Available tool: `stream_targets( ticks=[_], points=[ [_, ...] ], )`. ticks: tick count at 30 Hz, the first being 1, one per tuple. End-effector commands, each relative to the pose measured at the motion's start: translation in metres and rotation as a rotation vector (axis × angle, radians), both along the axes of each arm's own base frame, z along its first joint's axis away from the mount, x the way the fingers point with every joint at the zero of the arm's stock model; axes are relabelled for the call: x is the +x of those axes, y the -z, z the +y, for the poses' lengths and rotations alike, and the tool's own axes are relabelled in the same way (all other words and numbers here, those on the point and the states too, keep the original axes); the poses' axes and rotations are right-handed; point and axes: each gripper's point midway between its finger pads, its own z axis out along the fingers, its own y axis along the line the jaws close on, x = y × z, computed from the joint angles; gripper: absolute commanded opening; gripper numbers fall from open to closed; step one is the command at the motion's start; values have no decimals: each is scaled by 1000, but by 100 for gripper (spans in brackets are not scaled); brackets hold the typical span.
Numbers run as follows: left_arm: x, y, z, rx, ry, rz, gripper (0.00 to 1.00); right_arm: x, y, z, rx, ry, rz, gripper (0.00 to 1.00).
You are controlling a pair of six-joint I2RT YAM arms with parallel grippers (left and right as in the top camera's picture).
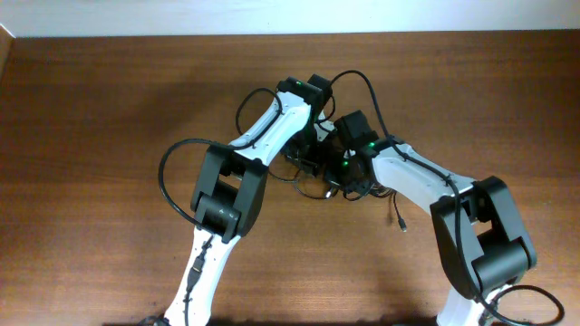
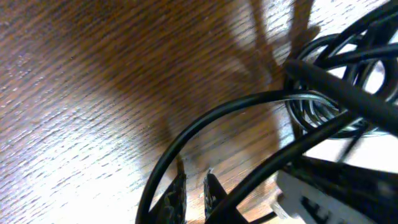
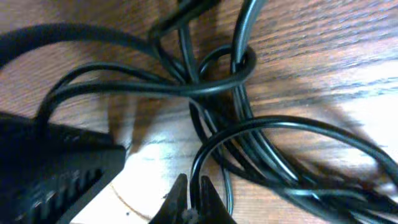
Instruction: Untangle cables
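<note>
We are looking at the cables (image 1: 319,188) lying as a black knotted bundle on the wooden table (image 1: 109,100), toward its far middle, with both arms leaning in over them and one loose plug end trailing off to the near right. The right gripper (image 3: 191,190) is pressing its jaws together, pinching one cord where a loop runs down between the tips. The left gripper (image 2: 194,194) is holding its jaws almost together with a slim gap; we cannot tell whether a cord is caught there.
</note>
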Motion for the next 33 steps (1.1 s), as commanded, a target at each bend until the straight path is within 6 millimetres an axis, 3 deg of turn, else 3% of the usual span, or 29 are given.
stream_targets(
  ticks=[1,5,12,17,19,23,25,27,29,31,32,33],
  points=[
    [-7,19,4,44,1,33,12,20,-45,-8,40,-8,-129,4],
    [-7,19,4,45,1,35,12,32,-41,-42,26,71,-118,4],
    [-7,19,4,45,1,35,12,38,-6,-87,-184,154,-93,4],
    [-7,19,4,45,1,35,12,30,18,-90,-215,148,-29,4],
    [-8,19,5,46,1,36,22,14,14,-94,-232,116,24,4],
    [-8,19,4,45,0,38,24,6,-1,-74,-138,-36,12,6],
    [-11,16,-4,-2,-7,58,27,9,8,-88,-219,-21,7,7],
    [-13,12,-9,-34,-11,76,21,11,9,-88,-224,-45,-4,7],
    [-2,-10,-13,-53,-14,43,33,16,6,-83,-206,-108,-36,8],
    [14,-59,-22,-86,-42,-18,49,20,-5,-68,-135,-190,-61,18],
    [15,-69,-23,-89,-55,-25,52,21,-9,-67,-131,-193,-63,21],
    [16,-83,-23,-89,-84,-29,62,24,-18,-66,-132,-191,-67,23]
  ],
)
